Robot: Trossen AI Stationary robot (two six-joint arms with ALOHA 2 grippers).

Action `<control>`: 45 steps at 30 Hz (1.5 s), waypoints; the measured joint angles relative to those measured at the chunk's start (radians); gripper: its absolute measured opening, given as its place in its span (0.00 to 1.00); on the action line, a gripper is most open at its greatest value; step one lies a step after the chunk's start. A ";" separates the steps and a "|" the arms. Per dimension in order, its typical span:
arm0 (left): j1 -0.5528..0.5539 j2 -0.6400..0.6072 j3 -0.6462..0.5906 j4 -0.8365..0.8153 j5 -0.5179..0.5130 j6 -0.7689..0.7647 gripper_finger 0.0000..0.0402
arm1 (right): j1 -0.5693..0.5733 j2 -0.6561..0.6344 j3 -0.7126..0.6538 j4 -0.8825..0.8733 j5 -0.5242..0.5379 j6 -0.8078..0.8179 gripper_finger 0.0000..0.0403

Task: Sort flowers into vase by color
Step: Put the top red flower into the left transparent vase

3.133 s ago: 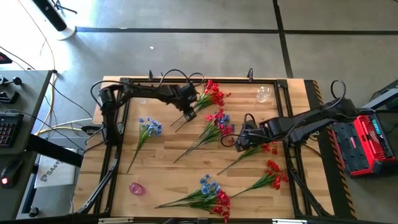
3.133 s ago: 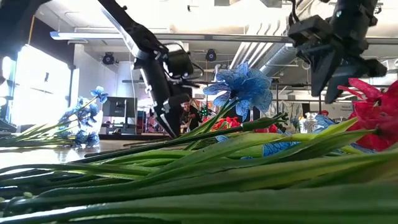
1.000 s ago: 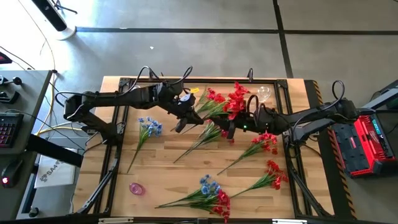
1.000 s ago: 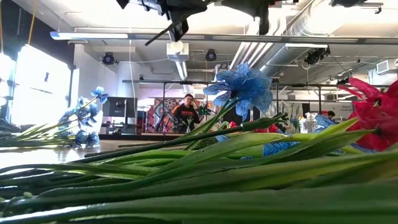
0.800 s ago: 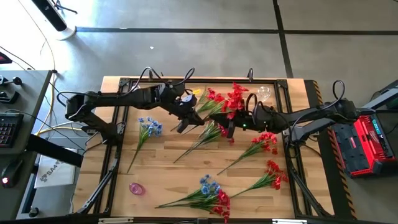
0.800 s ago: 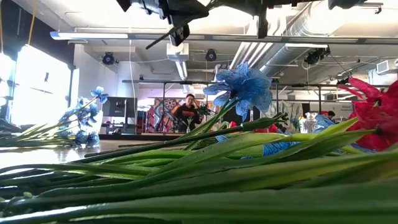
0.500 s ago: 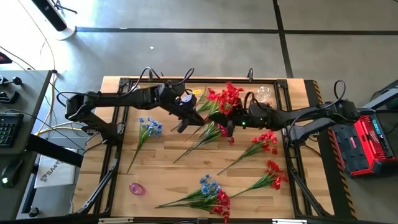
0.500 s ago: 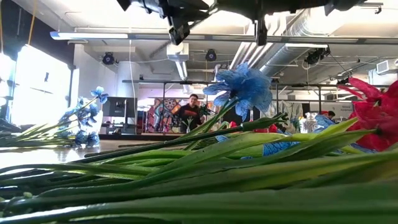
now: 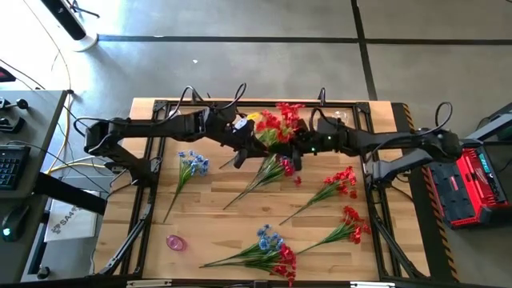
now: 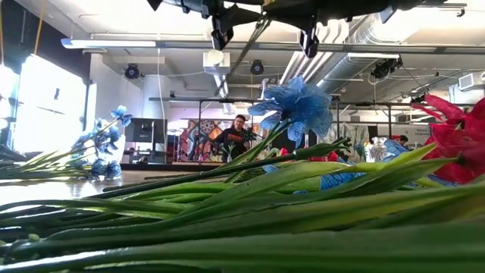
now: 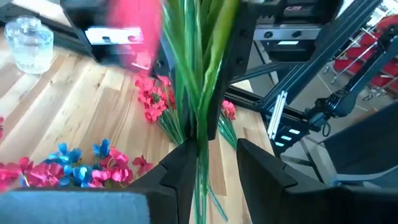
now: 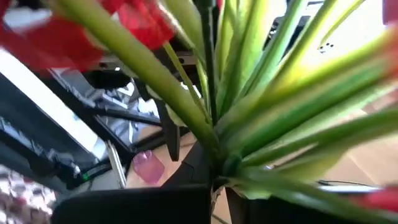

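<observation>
Worktop: you have pale wooden planks inside a black frame.
Red case: you'll find it just off the worktop's right edge.
Keyboard: yours sits on the desk, far left.
Person: stands in the room behind.

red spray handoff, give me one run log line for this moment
stage: mid-air handoff | right gripper: shut on red spray | left gripper: open, stem between fingers | vases: no flowers yet
</observation>
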 joint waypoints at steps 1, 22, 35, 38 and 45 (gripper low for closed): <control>-0.001 0.007 0.000 0.005 0.001 -0.006 0.26 | -0.009 0.000 0.013 -0.024 -0.016 -0.014 0.00; 0.011 0.035 -0.002 -0.011 -0.031 -0.008 0.26 | -0.057 -0.042 0.057 -0.115 -0.042 -0.084 0.00; 0.011 0.034 -0.001 0.073 -0.009 0.045 0.21 | -0.057 -0.039 0.058 -0.111 -0.052 -0.079 0.00; 0.010 0.034 -0.001 0.082 -0.010 0.075 0.16 | -0.056 -0.039 0.057 -0.112 -0.054 -0.079 0.00; 0.013 0.043 -0.002 0.106 -0.013 0.134 0.01 | -0.056 -0.039 0.056 -0.115 -0.056 -0.054 0.00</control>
